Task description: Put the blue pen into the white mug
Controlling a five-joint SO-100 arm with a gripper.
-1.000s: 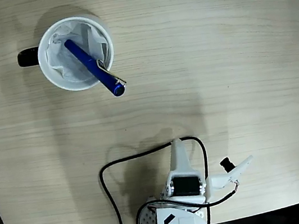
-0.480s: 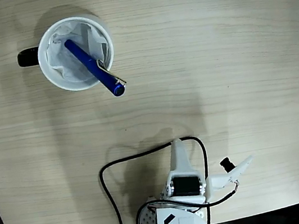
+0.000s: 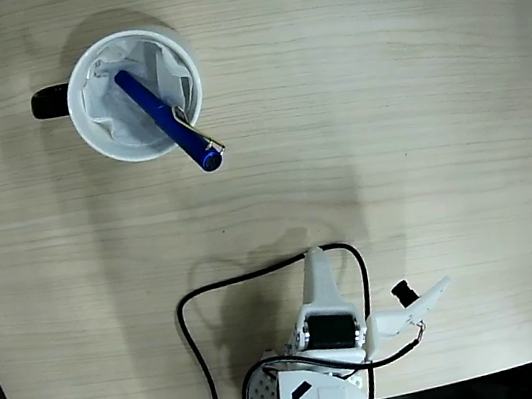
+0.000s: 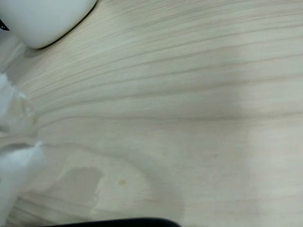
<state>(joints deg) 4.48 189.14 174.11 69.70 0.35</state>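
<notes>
In the fixed view the white mug [image 3: 134, 95] stands upright at the upper left of the wooden surface [image 3: 415, 115], its black handle [image 3: 49, 102] pointing left. Crumpled white paper [image 3: 120, 111] lines its inside. The blue pen [image 3: 169, 121] leans inside the mug, one end down in the paper and the clip end resting on the lower right of the rim and sticking out past it. The white arm [image 3: 333, 351] sits folded at the bottom edge of that view, a black cable [image 3: 194, 343] looping beside it. The jaws [image 3: 384, 307] lie near the arm's base, well apart from mug and pen, and grasp nothing; they stand spread, one finger pointing up the picture and the other out to the right. The wrist view shows bare wood grain, with the mug's white wall [image 4: 45, 19] at the top left corner.
</notes>
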